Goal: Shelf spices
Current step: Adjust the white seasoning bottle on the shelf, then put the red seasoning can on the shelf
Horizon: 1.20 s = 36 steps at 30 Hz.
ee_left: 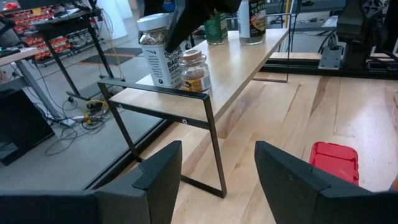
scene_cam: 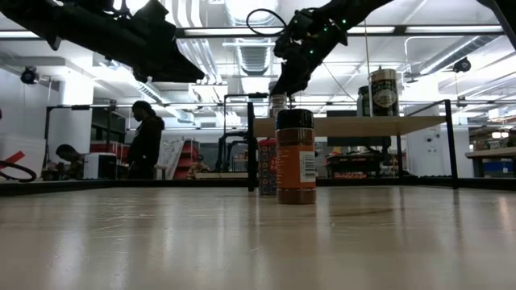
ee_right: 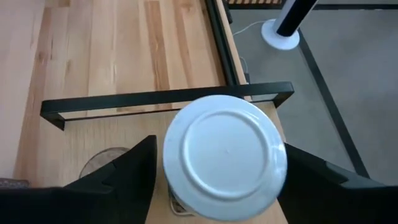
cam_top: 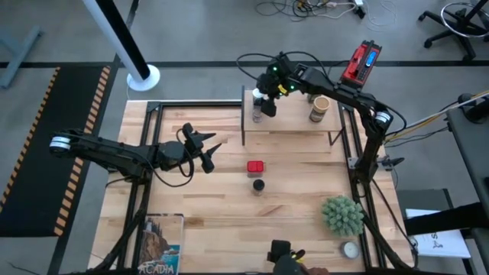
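Note:
The shelf (cam_top: pixel 294 126) stands at the table's far middle. A white-lidded jar (ee_right: pixel 224 155) stands upright on its left end, beside a small brown-lidded jar (ee_left: pixel 194 70). My right gripper (cam_top: pixel 265 90) is open and points down over the white-lidded jar, one finger on each side of the lid. A tan cylinder (cam_top: pixel 319 108) stands on the shelf's right part. On the table, a red tin (cam_top: pixel 255 166) and a black-lidded jar (cam_top: pixel 258 186) stand near the middle. My left gripper (cam_top: pixel 208 149) hovers open, left of the red tin.
A spiky green plant (cam_top: pixel 341 215) and a flat white round tin (cam_top: pixel 350 249) sit at the near right. A booklet (cam_top: pixel 162 243) lies at the near left. A dark frame (cam_top: pixel 145 153) edges the table. A person (scene_cam: pixel 145 138) stands in the room behind.

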Motion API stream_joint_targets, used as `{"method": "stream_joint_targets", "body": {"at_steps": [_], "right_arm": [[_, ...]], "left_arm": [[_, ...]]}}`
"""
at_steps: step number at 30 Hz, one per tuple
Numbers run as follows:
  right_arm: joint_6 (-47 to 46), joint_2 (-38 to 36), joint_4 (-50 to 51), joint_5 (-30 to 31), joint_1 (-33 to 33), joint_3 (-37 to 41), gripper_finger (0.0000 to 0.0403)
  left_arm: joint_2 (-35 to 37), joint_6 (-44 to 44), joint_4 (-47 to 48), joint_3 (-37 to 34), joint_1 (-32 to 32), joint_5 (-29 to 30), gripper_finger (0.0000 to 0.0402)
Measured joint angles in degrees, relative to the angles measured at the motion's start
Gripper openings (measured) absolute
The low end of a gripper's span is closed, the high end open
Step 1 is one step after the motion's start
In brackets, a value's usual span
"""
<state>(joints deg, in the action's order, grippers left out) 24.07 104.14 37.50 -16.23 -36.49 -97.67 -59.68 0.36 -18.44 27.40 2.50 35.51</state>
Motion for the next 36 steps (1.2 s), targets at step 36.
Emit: {"method": "stream_joint_targets", "body": {"at_steps": [36], "right_arm": [[-4.9,-0.5,27.3,1.1,25.1,-18.2,0.0235]], "left_arm": [[0.0,-0.3,0.1,0.0,0.0,-0.2,0.0192]]}}
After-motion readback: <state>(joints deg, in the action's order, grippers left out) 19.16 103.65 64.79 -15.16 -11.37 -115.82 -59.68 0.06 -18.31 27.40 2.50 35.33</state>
